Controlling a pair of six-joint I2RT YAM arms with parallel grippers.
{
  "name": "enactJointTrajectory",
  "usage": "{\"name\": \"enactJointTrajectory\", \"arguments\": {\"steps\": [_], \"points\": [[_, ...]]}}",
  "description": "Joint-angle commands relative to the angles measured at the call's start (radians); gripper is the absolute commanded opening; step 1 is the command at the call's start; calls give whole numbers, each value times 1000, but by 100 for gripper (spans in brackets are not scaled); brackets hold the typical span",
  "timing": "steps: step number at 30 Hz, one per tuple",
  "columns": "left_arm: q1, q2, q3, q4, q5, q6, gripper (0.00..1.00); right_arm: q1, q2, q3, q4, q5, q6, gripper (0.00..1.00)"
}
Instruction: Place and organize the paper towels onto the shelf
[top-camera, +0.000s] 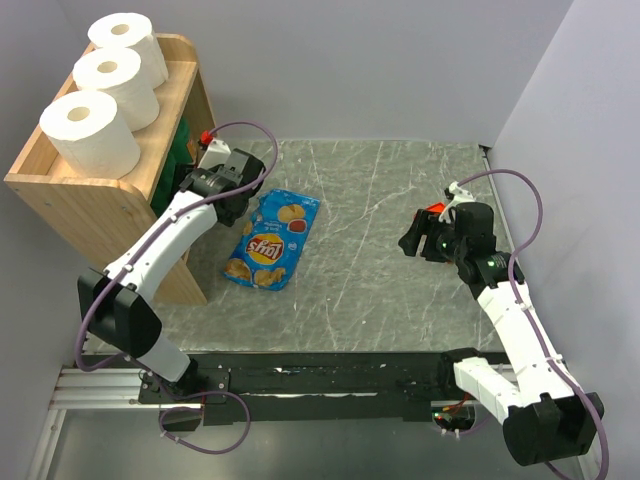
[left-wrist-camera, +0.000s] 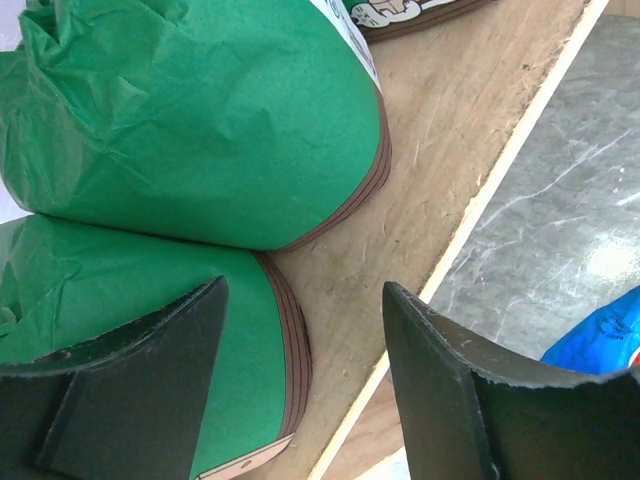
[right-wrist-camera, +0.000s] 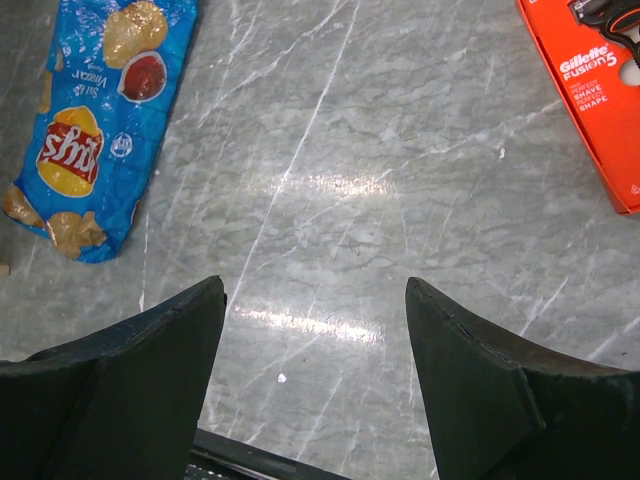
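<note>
A wooden shelf (top-camera: 100, 205) is being shown at the left of a grey marbled table (top-camera: 380, 280). Three white paper towels (top-camera: 90, 130) are being carried upright in a row on its rimmed top tray. On the tier below, two green paper towels (left-wrist-camera: 200, 120) are being seen resting on the board, one touching the other, near its front edge. Whether they are standing or lying cannot be told. A third wrapped roll is only being glimpsed behind them.

The left gripper (left-wrist-camera: 305, 300) is being held at this tier with its jaws spread wide and nothing between them. The nearer green roll (left-wrist-camera: 130, 300) is being partly hidden by one finger. The right gripper (right-wrist-camera: 315, 300) is being held over bare table, equally wide open and empty. A blue chip bag (right-wrist-camera: 90, 130) is lying to one side of it and an orange razor box (right-wrist-camera: 590, 90) to the other.

The rolls are being judged light, soft and easily dented, and their crinkled green wrap is probably a little slippery. A gentle grip across the round body is being judged safest. Hard squeezing or pinching of loose wrap is being judged likely to crush or tear them.
</note>
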Motion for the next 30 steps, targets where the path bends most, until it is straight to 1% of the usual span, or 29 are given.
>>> {"name": "enactJointTrajectory", "arguments": {"steps": [1,4,7,12,16,18,22,25,27,28,30], "points": [[11,11,65,-57,-43,-32,70,5,-21,7,3,6,-8,80],[0,15,88,-22,18,0,72,5,-24,10,2,12,-7,80],[-35,-1,108,21,29,43,73,6,-27,8,2,17,-5,80],[-69,-6,175,0,89,40,73,6,-31,2,3,16,2,80],[-84,-23,158,-78,112,-46,72,5,-27,11,-7,9,-4,80],[-105,-46,119,-117,114,-67,72,5,-28,13,-10,6,-4,80],[-130,-89,65,-193,108,-164,72,5,-33,7,0,-12,7,80],[-136,-112,29,-244,74,-224,73,11,-34,4,0,-24,16,80],[-138,-118,10,-244,46,-229,73,15,-39,4,-4,-26,19,80],[-138,-114,9,-267,25,-259,73,19,-44,4,-6,-26,19,80],[-132,-103,16,-270,-7,-262,73,22,-51,7,-15,-23,19,80]]}}
